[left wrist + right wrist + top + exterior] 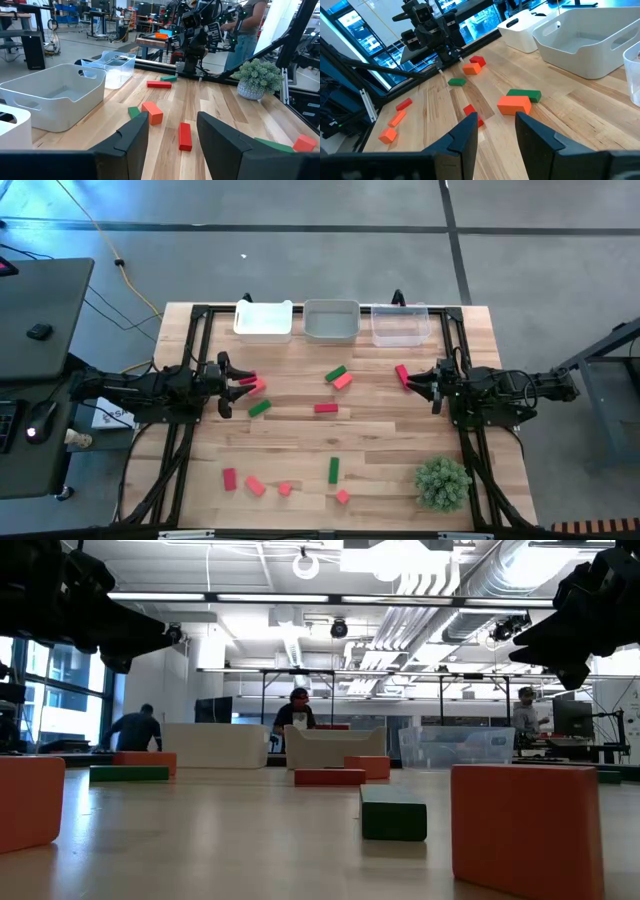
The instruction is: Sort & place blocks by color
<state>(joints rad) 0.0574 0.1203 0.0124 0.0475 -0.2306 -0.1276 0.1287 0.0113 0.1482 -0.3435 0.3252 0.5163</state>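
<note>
Green, red and salmon blocks lie flat and scattered on the wooden table. My left gripper (236,385) hovers open at the left side, beside a red block (247,379), a salmon block (258,387) and a green block (259,408). My right gripper (426,383) hovers open at the right side, next to a red block (402,375). In the middle lie a green block (336,373), a salmon block (343,381) and a red block (326,408). Several more lie near the near edge, among them a green bar (334,470). Both wrist views show open, empty fingers: left gripper (172,142), right gripper (495,132).
Three trays stand in a row along the far edge: white (264,320), grey (331,322) and clear (400,325). A bushy green plant ball (442,483) sits at the near right corner. People stand in the room beyond the table.
</note>
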